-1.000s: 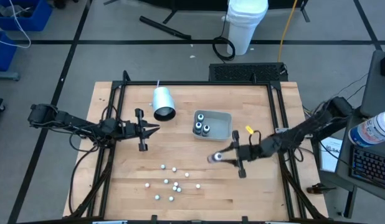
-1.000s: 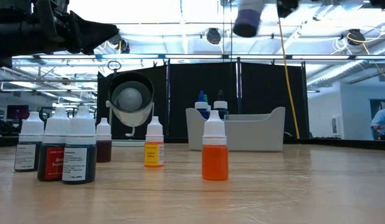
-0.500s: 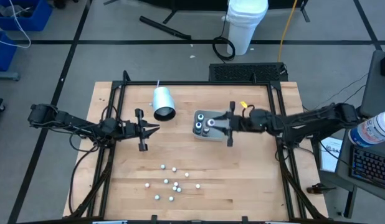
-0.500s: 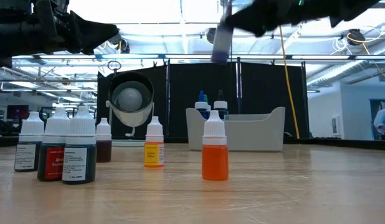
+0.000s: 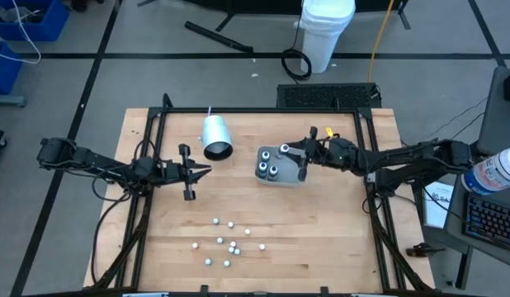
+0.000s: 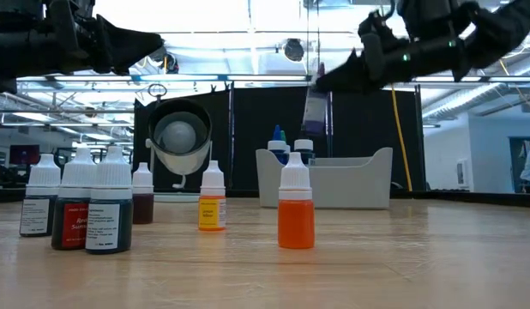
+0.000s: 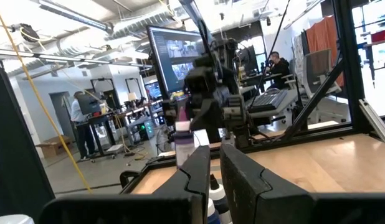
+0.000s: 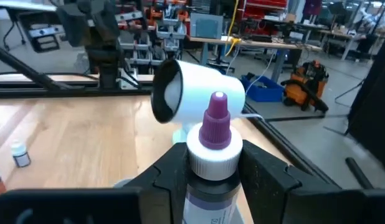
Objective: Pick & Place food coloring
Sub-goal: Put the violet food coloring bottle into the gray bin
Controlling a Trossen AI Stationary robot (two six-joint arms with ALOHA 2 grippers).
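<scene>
**benchwatcher:** so where's the bottle at right now?

**trayfiller:** The purple-tipped food coloring bottle (image 8: 212, 155) is pinched between the fingers of the right gripper (image 5: 295, 154), grabbed around the white cap collar with the nozzle poking out past the fingertips. It's hanging in the air right over the near corner of the clear tray (image 5: 298, 176), where three other bottles (image 5: 268, 171) already stand. Holding it by the collar makes sense to me, the body hangs free so it can go down upright next to those.

**benchwatcher:** and the rest of the set?

**trayfiller:** Loose cluster of bottles (image 5: 229, 247) still out on the wooden table (image 5: 346, 247), well apart from the tray. From the low view you can see an orange one (image 6: 295, 210) and a yellow one (image 6: 212, 205) standing up, waiting their turn I'd guess.

**benchwatcher:** left arm doing anything?

**trayfiller:** Nope, the left gripper (image 5: 200, 172) hovers off to its side with the fingers together and empty, near the white lamp. Probably parked out of the way.
</scene>
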